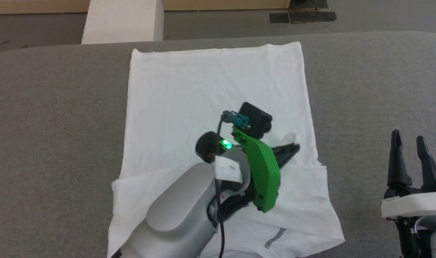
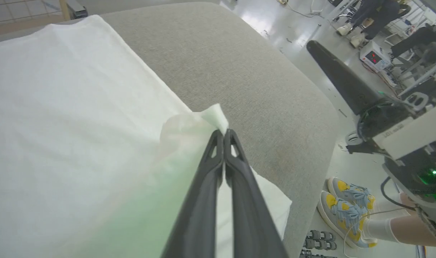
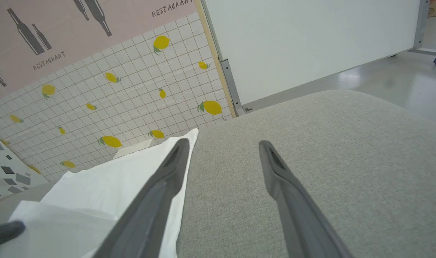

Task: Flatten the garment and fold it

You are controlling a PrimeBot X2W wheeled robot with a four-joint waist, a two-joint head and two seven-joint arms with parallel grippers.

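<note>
Where left pincer [image 2: 224, 133] nips garment [image 2: 60, 125], wrist view reveals sneakers [image 2: 348, 206]

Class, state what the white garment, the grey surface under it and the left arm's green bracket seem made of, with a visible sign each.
Garment: thin matte cloth; it creases and folds softly.
Grey surface: probably woven upholstery, matte; fine flecked texture.
Green bracket: likely rigid plastic, smooth; even colour, hard edges.
</note>
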